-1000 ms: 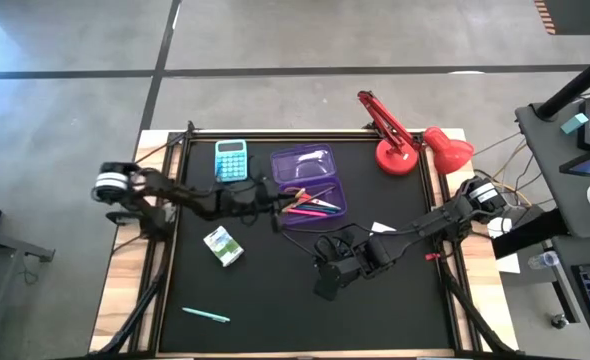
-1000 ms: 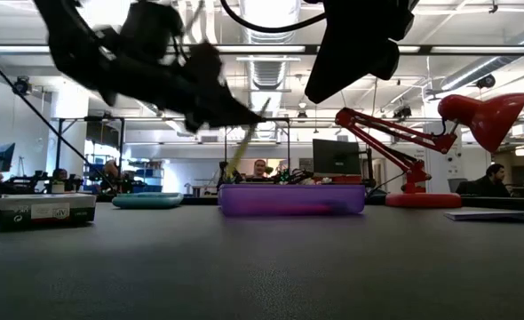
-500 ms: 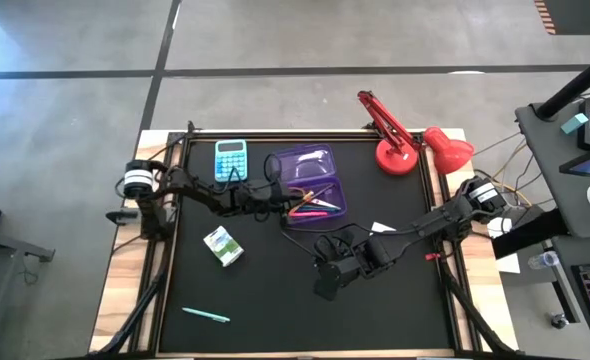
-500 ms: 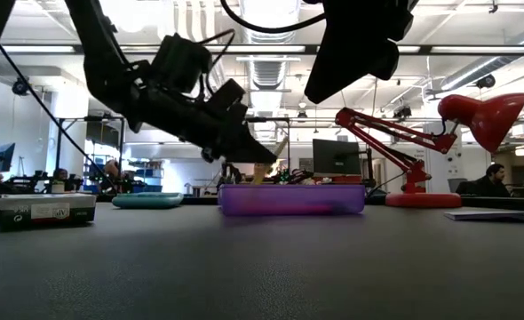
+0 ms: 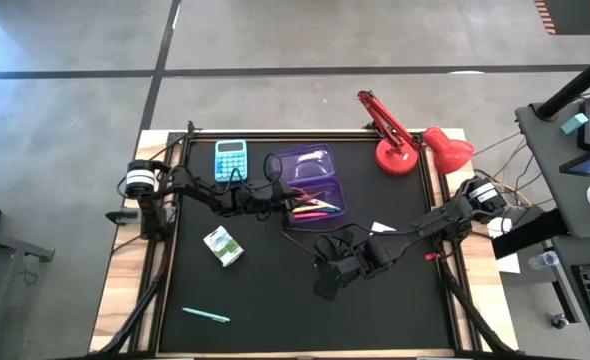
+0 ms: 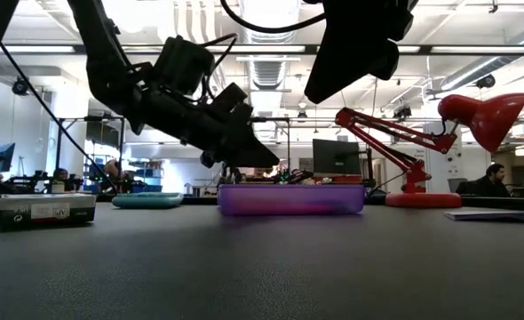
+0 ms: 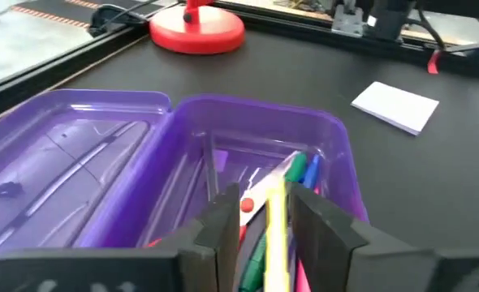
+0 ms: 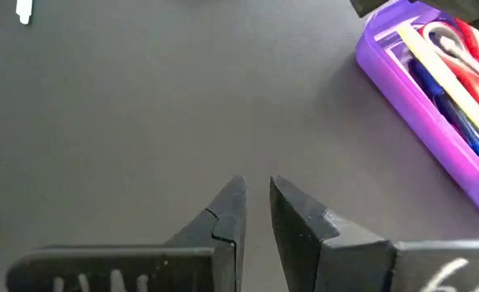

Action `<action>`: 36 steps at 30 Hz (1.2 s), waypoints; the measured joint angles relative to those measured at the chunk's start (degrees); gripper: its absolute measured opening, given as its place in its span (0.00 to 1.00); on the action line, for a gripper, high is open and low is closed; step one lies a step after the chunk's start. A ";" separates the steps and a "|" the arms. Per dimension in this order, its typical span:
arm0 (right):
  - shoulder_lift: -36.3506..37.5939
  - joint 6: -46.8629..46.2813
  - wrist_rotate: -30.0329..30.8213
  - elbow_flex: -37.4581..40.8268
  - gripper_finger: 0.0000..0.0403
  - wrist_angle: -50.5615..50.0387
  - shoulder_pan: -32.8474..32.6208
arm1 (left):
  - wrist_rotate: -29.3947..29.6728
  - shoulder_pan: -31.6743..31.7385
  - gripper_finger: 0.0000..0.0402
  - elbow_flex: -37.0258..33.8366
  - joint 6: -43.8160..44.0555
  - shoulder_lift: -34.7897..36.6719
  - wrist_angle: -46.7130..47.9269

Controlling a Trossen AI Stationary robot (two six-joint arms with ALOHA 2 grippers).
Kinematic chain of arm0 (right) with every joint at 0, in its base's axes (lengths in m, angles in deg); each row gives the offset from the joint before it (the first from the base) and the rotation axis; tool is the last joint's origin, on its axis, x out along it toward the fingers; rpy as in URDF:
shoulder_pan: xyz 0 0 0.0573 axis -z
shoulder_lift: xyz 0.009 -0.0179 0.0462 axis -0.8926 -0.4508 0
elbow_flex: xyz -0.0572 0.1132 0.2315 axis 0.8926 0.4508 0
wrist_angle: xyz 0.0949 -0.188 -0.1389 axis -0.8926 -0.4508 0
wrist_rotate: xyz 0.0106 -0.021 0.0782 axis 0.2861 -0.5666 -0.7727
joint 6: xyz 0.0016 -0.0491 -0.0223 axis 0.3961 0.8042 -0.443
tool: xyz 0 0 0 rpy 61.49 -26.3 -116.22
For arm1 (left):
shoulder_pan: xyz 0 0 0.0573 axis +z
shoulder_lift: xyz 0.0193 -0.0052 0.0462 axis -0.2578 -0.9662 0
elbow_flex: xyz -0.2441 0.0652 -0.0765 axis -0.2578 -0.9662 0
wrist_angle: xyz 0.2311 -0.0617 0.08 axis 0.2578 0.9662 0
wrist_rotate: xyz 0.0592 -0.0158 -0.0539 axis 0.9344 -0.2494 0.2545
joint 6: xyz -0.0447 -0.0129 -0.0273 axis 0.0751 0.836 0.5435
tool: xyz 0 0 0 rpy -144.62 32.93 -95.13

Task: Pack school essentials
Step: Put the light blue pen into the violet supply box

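Note:
The open purple case (image 5: 341, 190) lies mid-table, lid toward the far edge. Its tray (image 7: 337, 154) holds red-handled scissors (image 8: 467, 40) and several pens. My left gripper (image 5: 287, 200) hangs low over the tray's left end, open, its fingers on either side of a yellow pen (image 7: 278, 203) that slants down into the tray. My right gripper (image 5: 325, 285) waits above bare table nearer the near edge, with only a narrow gap between its fingers (image 8: 256, 185). A green-and-white packet (image 5: 222, 245), a teal pen (image 5: 205, 315) and a white square (image 5: 383, 228) lie flat on the table. My left gripper has the yellow pen's upper stretch (image 7: 277, 223) between its fingers, which come slanting down from the table's left. Table-side gaps show beside the pen, wider on one side. Whether a finger touches the pen, I cannot tell. The pen's far end lies among the pens in the tray.
A light-blue calculator (image 5: 231, 159) lies left of the case lid. A red desk lamp (image 5: 405, 145) stands at the far right corner. The right arm stretches across the table's right half. People and desks show in the room beyond.
My left gripper has moved down and toward the case's left end, and the arm's shoulder has swung toward the table. The yellow pen, which hung tilted below the fingers above the case, has sunk below the case's rim in the low view.

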 joint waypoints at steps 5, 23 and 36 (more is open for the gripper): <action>0.00 -0.02 0.00 0.00 0.12 0.01 0.00 | 0.84 0.27 0.24 -0.01 0.11 0.82 0.28; 0.00 -0.02 0.00 0.00 0.12 0.01 0.00 | -7.82 -11.47 0.22 -3.80 15.39 27.94 45.21; 0.00 -0.02 0.00 0.00 0.12 0.02 0.00 | 1.00 -46.96 0.22 -8.10 40.63 38.37 50.12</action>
